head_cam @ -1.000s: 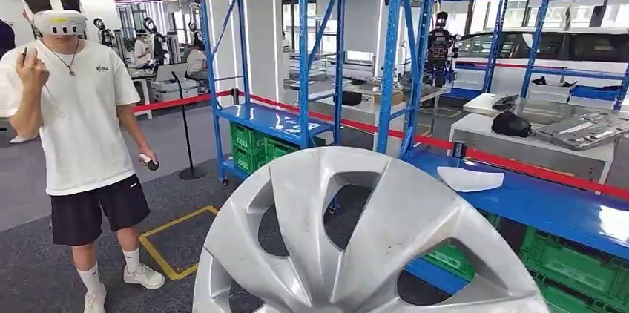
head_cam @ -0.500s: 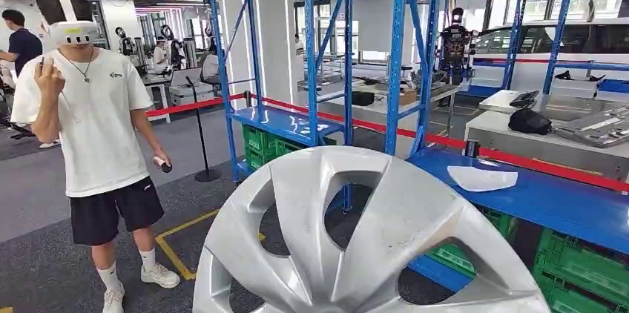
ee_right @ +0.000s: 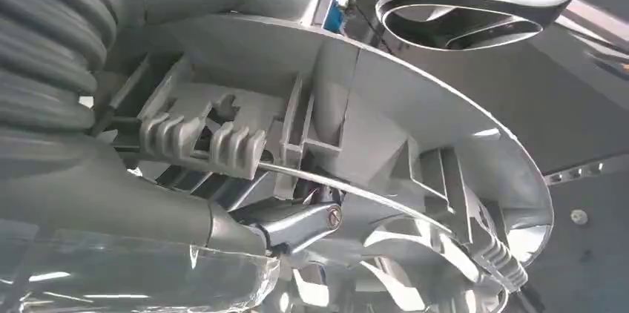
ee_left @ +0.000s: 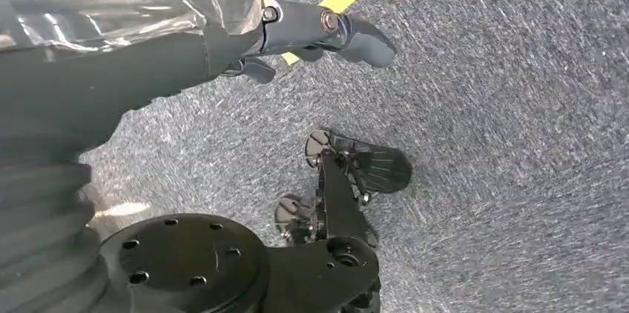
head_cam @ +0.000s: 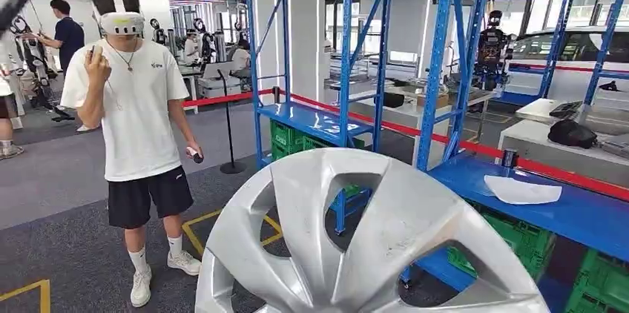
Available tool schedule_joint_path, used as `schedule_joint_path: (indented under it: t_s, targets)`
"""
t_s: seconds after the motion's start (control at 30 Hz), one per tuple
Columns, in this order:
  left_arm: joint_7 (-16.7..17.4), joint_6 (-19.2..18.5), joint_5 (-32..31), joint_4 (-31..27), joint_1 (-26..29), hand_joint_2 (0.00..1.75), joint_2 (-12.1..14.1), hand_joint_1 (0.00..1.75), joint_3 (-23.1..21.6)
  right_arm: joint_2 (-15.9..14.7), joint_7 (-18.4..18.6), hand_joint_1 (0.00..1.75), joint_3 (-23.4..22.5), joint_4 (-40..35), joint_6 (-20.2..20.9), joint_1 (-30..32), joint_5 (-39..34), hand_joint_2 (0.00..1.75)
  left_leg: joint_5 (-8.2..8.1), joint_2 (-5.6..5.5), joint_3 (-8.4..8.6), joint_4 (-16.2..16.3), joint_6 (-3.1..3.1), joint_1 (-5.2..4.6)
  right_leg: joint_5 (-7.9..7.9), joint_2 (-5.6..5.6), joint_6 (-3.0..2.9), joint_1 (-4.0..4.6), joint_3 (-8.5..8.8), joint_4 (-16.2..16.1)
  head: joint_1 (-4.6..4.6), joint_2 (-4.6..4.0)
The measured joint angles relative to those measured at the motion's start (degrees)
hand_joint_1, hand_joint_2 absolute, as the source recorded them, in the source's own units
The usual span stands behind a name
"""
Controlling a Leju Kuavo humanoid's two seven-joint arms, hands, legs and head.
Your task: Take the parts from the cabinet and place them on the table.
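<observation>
head view: the hubcap point(head_cam: 356, 239) rides up close in front, carried by the right hand point(ee_right: 297, 228), fingers hooked behind its rim. left hand point(ee_left: 326, 31) hangs over the floor, fingers apart, holding nothing. carrying step; next it needs finding the table and lowering flat.

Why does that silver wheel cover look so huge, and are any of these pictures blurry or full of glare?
Head view: the wheel cover sits close to the lens, so it looms large; the blue shelf shows bright reflections. Left wrist view: the grey floor looks streaked, with glare on the plastic wrap over the left hand. Right wrist view: the cover's ribbed back is sharp, the right hand partly hidden under it.
</observation>
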Motion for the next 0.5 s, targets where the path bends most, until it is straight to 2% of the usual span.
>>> schedule_joint_path:
  t_s: [0.03, 0.07, 0.1, 0.13, 0.2, 0.23, 0.27, 0.3, 0.33, 0.37, 0.4, 0.43, 0.47, 0.5]
  targets:
    - [0.0, 0.0, -0.1, 0.0, 0.0, 1.75, -0.1, 0.00, 0.0, 0.0, 0.0, 1.75, 0.0, 0.0, 0.0, 0.0, 0.0, 1.75, -0.11, -0.45, 0.01, 0.2, -0.17, 0.06, 2.22, 0.19, 0.54, -0.25, 2.69, -5.5, 0.00, 0.00]
    - [0.0, 0.0, -0.2, 0.0, 0.0, 1.75, -0.2, 0.00, 0.2, 0.0, 0.0, 1.75, 0.0, 0.0, 0.0, 0.0, 0.0, 1.75, -0.32, -0.93, -0.13, 0.6, -0.49, 0.07, 4.00, 1.35, 0.89, -0.65, 5.29, -10.9, 0.04, 0.00]
    - [0.0, 0.0, -0.2, 0.0, 0.0, 1.75, -0.2, 0.00, 0.3, 0.0, 0.0, 1.75, 0.0, 0.0, 0.0, 0.0, 0.0, 1.75, -0.62, -1.27, -0.45, 1.1, -0.96, -0.35, 3.90, 1.69, 0.07, -0.25, 5.71, -11.7, 0.07, 0.00]
    - [0.0, 0.0, -0.2, 0.0, 0.0, 1.75, -0.2, 0.00, 0.3, 0.0, 0.0, 1.75, 0.0, 0.0, 0.0, 0.0, 0.0, 1.75, -0.57, -1.47, -0.62, 1.1, -1.20, -0.28, 4.10, 1.29, -0.53, -0.35, 5.75, -11.8, 0.00, 0.00]
    - [0.0, 0.0, -0.2, 0.0, 0.2, 1.75, -0.2, 0.00, 0.4, 0.0, 0.0, 1.75, 0.0, 0.0, 0.0, 0.0, 0.0, 1.75, -0.36, -1.63, -0.77, 1.0, -1.79, 0.06, 4.17, 1.07, -1.33, 0.11, 5.66, -11.7, -0.07, 0.00]
    - [0.0, 0.0, -0.2, 0.0, 0.3, 1.75, -0.2, 0.00, 0.4, 0.0, 0.0, 1.75, 0.0, 0.0, 0.0, -0.1, 0.0, 1.75, -0.50, -1.78, -0.87, 1.0, -2.07, 0.09, 4.39, 0.81, -1.72, -0.24, 5.73, -11.9, -0.04, 0.00]
    - [0.0, 0.0, -0.3, 0.0, 0.3, 1.75, -0.2, 0.00, 0.4, 0.0, 0.0, 1.75, 0.0, 0.0, 0.0, -0.1, 0.1, 1.75, -1.16, -0.65, -1.40, 2.0, -2.37, 0.21, 4.49, 0.55, -2.00, -0.42, 5.84, -12.1, -0.04, 0.00]
    - [0.0, 0.0, -0.3, 0.0, 0.1, 1.75, -0.2, 0.00, 0.4, 0.1, 0.0, 1.75, 0.0, 0.0, 0.0, -0.1, 0.0, 1.75, -3.01, 0.67, -2.48, 4.8, -2.65, 0.22, 4.36, 0.29, -2.42, -0.42, 5.91, -12.1, -0.31, 0.00]
    - [0.0, 0.0, -0.3, 0.0, 0.0, 1.75, -0.2, 0.00, 0.4, 0.1, 0.0, 1.75, 0.0, 0.0, 0.0, -0.1, 0.0, 1.75, -5.18, 1.28, -4.41, 8.9, -2.86, 0.38, 4.34, 0.08, -2.66, -0.27, 5.90, -12.1, -0.35, 0.00]
    - [0.0, 0.0, -0.3, 0.0, 0.0, 1.75, -0.2, 0.00, 0.5, 0.1, 0.0, 1.75, 0.0, 0.0, 0.0, -0.1, 0.0, 1.75, -7.33, 1.54, -6.68, 13.8, -3.06, 0.51, 4.30, -0.21, -2.72, -0.16, 5.85, -12.1, -0.31, 0.00]
    - [0.0, 0.0, -0.3, 0.0, 0.1, 1.75, -0.2, 0.00, 0.4, 0.1, 0.0, 1.75, 0.0, 0.0, 0.0, -0.1, 0.1, 1.75, -8.81, 1.67, -8.70, 17.9, -3.17, 0.60, 4.26, -0.54, -2.77, -0.07, 5.81, -12.1, -0.35, 0.00]
    - [0.0, 0.0, -0.3, 0.0, 0.1, 1.75, -0.2, 0.00, 0.4, 0.1, 0.0, 1.75, 0.0, 0.0, 0.0, 0.0, 0.1, 1.75, -9.06, 1.81, -9.83, 20.1, -3.21, 0.61, 4.26, -0.87, -2.77, 0.02, 5.81, -12.1, -0.35, 0.00]
    - [0.0, 0.0, -0.3, 0.0, 0.1, 1.75, -0.3, 0.00, 0.4, 0.1, 0.0, 1.75, 0.0, 0.0, 0.0, 0.0, 0.1, 1.75, -7.95, 1.89, -9.34, 19.0, -3.14, 0.61, 4.24, -1.19, -2.77, 0.08, 5.84, -12.1, -0.35, 0.00]
    - [0.0, 0.0, -0.4, 0.0, 0.1, 1.75, -0.3, 0.00, 0.4, 0.1, 0.0, 1.75, 0.0, 0.0, 0.0, 0.0, 0.1, 1.75, -5.96, 1.96, -7.66, 15.5, -3.02, 0.60, 4.22, -1.50, -2.78, 0.13, 5.88, -12.1, -0.35, 0.00]
